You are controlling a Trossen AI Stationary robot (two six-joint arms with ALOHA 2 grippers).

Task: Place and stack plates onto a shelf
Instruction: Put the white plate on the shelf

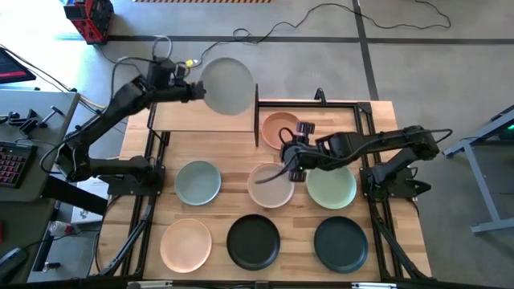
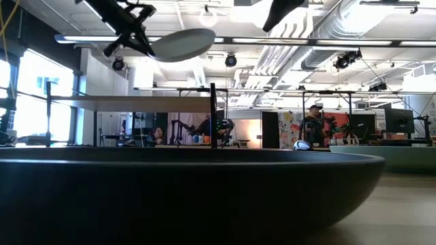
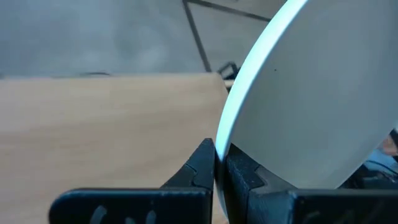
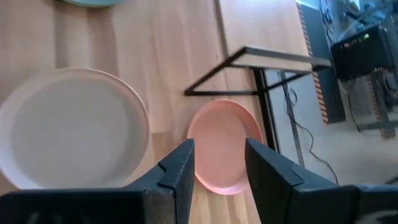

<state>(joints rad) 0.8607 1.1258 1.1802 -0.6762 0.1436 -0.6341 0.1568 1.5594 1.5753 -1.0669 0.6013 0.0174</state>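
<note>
My left gripper (image 1: 195, 90) is shut on a pale grey-green plate (image 1: 226, 87), held high over the far right part of the shelf (image 1: 193, 119). The low view shows this plate (image 2: 182, 43) well above the shelf board (image 2: 136, 103). My right gripper (image 1: 291, 154) hangs open over the table, between the salmon pink plate (image 1: 277, 126) and the beige plate (image 1: 269, 186). In the right wrist view its fingers (image 4: 217, 168) frame the pink plate (image 4: 221, 143) from above and touch nothing. My left gripper pinches the plate's rim (image 3: 219, 152) between its two fingers, one on each face. The fingers reach in from the table's left side, slanting a little downward. The plate juts out beyond the fingertips, close to level, lifted clear of the shelf.
On the table lie a blue-grey plate (image 1: 198, 182), a pale green plate (image 1: 331, 186), a cream-peach plate (image 1: 185, 243) and two black plates (image 1: 254, 241) (image 1: 340, 243). One black plate (image 2: 191, 190) fills the low view's foreground. A black metal frame (image 4: 249, 68) stands by the pink plate.
</note>
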